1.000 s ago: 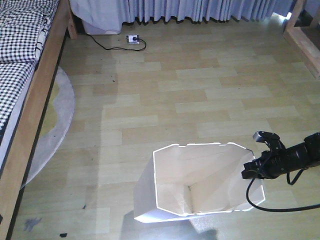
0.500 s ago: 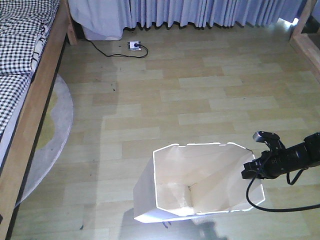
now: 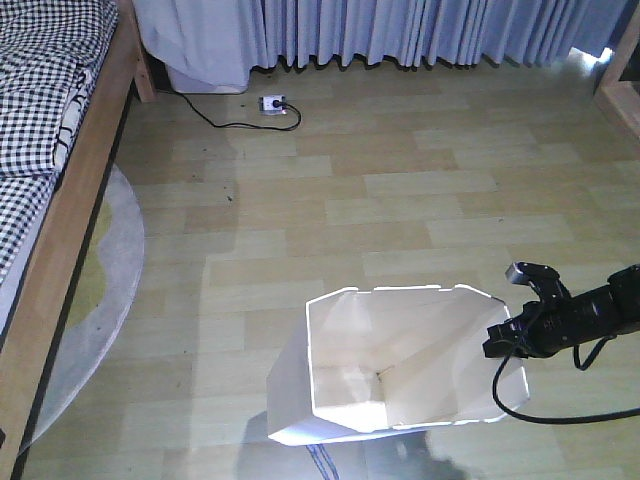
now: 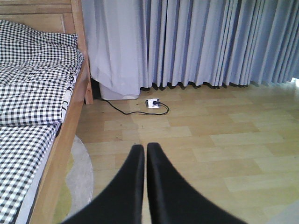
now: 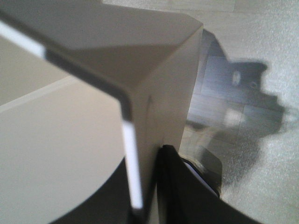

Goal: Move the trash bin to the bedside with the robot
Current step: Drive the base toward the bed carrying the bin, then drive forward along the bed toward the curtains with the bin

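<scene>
The white trash bin [image 3: 400, 365] stands low in the front view, its angular rim facing up. My right gripper [image 3: 505, 350] is shut on the bin's right wall, one finger inside and one outside the rim [image 5: 135, 177]. The right wrist view shows the bin wall [image 5: 154, 93] close up between the black fingers. The bedside [image 3: 70, 200], a light wooden frame with checked bedding [image 3: 40, 90], runs along the left. My left gripper [image 4: 145, 151] is shut with nothing in it, pointing nearly level over the floor toward the curtains.
A grey round rug [image 3: 110, 270] lies by the bed. A power strip with a black cable [image 3: 272, 104] sits on the wooden floor near grey curtains [image 3: 400, 30]. A wooden furniture leg [image 3: 620, 70] shows at the far right.
The whole scene has slid down and towards me: curtains, power strip and bed appear lower in the front view. The bin and right gripper keep the same place in view.
</scene>
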Controlling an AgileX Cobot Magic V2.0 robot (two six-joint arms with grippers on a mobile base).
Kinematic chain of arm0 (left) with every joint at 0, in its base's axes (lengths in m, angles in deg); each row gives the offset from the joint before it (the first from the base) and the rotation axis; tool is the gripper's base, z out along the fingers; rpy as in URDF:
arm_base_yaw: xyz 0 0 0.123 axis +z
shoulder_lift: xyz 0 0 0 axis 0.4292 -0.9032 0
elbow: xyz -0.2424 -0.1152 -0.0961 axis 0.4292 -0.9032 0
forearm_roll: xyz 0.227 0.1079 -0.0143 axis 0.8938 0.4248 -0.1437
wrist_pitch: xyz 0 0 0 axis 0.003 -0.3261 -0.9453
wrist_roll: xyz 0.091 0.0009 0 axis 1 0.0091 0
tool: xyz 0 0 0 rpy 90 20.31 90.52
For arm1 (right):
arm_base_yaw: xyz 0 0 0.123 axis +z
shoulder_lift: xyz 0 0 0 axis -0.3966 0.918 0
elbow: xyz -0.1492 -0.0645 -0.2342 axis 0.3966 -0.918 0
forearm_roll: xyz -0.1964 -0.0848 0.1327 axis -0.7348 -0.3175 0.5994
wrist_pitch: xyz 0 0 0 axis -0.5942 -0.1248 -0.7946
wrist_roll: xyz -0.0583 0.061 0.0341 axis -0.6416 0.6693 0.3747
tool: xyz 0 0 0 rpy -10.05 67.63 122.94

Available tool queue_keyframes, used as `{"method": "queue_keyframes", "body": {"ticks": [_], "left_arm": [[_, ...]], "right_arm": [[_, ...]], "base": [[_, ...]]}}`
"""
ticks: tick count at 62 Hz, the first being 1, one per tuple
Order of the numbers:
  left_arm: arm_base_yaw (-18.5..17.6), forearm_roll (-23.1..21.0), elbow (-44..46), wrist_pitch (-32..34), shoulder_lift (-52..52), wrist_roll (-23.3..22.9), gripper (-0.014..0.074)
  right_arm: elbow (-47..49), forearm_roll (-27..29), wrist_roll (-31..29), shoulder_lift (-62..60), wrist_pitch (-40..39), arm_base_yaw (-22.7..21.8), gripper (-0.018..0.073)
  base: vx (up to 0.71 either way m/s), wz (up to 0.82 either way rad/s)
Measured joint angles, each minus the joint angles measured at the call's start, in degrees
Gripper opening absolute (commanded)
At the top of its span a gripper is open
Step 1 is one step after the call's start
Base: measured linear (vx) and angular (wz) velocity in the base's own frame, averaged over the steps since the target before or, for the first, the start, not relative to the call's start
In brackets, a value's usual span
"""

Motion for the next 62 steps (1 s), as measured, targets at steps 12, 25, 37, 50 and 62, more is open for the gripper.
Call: {"method": "queue_keyframes", "body": {"ticks": [12,25,37,50,62], "left_arm": [[0.00,0.00,0.00,0.00,0.00,0.00,-0.0006],[0.00,0.00,0.00,0.00,0.00,0.00,-0.0006],[0.00,0.00,0.00,0.00,0.00,0.00,-0.0006],[0.00,0.00,0.00,0.00,0.00,0.00,-0.0006],[0.00,0.00,0.00,0.00,0.00,0.00,-0.0006]], "right_arm": [[0.00,0.00,0.00,0.00,0.00,0.00,-0.0006],[0.00,0.00,0.00,0.00,0.00,0.00,-0.0006],[0.00,0.00,0.00,0.00,0.00,0.00,-0.0006],[0.00,0.00,0.00,0.00,0.00,0.00,-0.0006],[0.00,0.00,0.00,0.00,0.00,0.00,-0.0006]], "base": [[0.20,0.02],[0.20,0.00],[0.20,0.01],[0.21,0.04],[0.20,0.03]]}}
